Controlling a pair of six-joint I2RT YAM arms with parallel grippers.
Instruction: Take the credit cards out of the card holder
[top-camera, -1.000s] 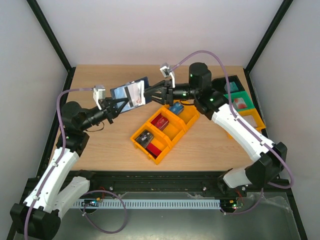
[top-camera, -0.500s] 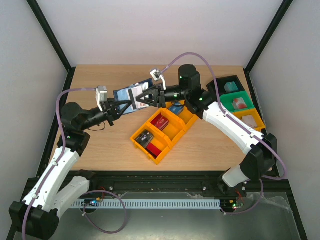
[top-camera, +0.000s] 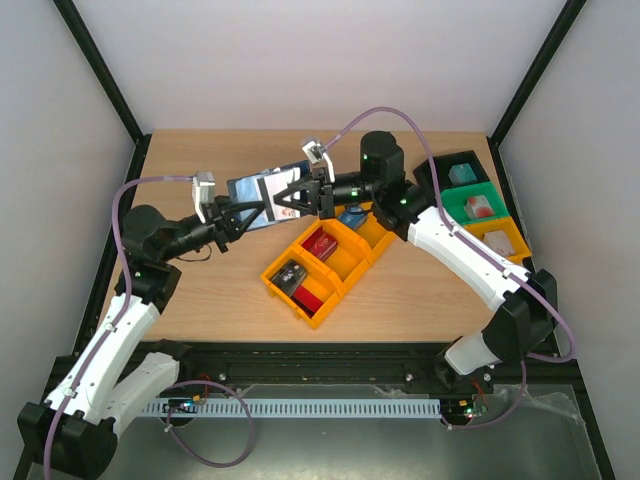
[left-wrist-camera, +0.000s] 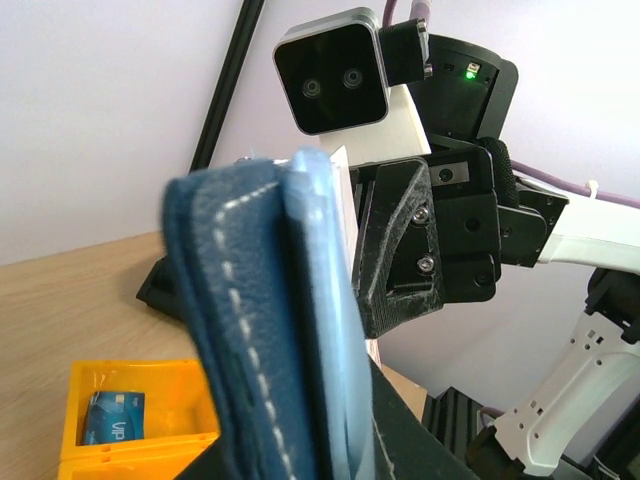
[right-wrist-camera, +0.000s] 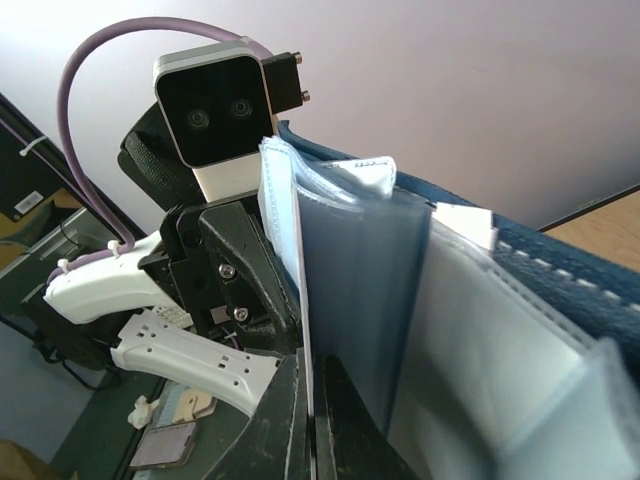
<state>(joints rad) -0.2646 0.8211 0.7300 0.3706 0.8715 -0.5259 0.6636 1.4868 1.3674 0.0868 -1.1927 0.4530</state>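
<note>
The card holder (top-camera: 258, 186), navy outside and light blue inside, hangs open above the table, held by my left gripper (top-camera: 243, 208). My right gripper (top-camera: 287, 201) is at its right edge, jaws shut on the thin white edge of a credit card (right-wrist-camera: 307, 300) that stands in the holder's pockets (right-wrist-camera: 480, 340). In the left wrist view the stitched holder (left-wrist-camera: 250, 320) fills the middle, with the right gripper (left-wrist-camera: 400, 250) just behind it. A blue card (top-camera: 352, 215), a red card (top-camera: 320, 243) and a dark card (top-camera: 290, 275) lie in the yellow bin (top-camera: 318, 318).
The yellow three-compartment bin sits mid-table, below and right of the grippers. Black, green (top-camera: 480, 205) and yellow trays line the right edge. A black frame post stands at each back corner.
My right arm has moved slightly left at the card holder, and its jaws have come onto a card edge. The left gripper and holder shifted slightly right.
</note>
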